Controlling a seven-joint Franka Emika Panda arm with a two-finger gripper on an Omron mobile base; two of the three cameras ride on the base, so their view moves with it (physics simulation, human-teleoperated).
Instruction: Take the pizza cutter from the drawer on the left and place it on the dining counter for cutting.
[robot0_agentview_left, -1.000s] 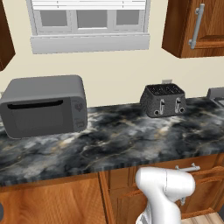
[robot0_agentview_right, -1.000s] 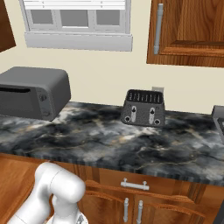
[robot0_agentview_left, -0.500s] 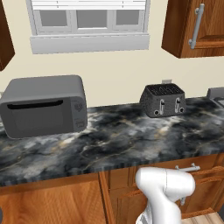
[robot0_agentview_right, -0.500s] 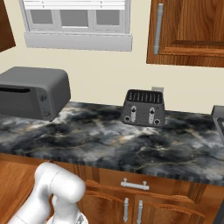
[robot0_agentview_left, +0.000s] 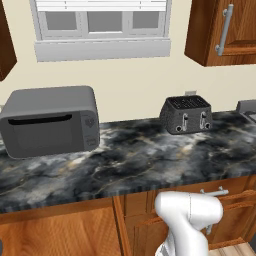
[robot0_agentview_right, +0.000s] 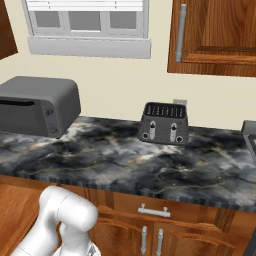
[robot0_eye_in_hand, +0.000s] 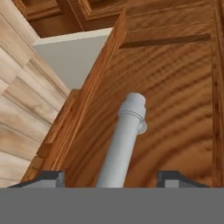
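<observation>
The hand view looks close along the drawer's reddish-brown front, its silver bar handle lying between the tool's spread fingertips, untouched. The base views show a grey microwave and toaster on the marbled bench. The drawer's inside is hidden.

Cream wall, white window

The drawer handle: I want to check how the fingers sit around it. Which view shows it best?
The hand view: the silver drawer handle runs up close between the open gripper tips, against the wood drawer front. The left and right base views look over the wall counter at cabinet fronts behind the arm; I can't tell this handle there.
</observation>
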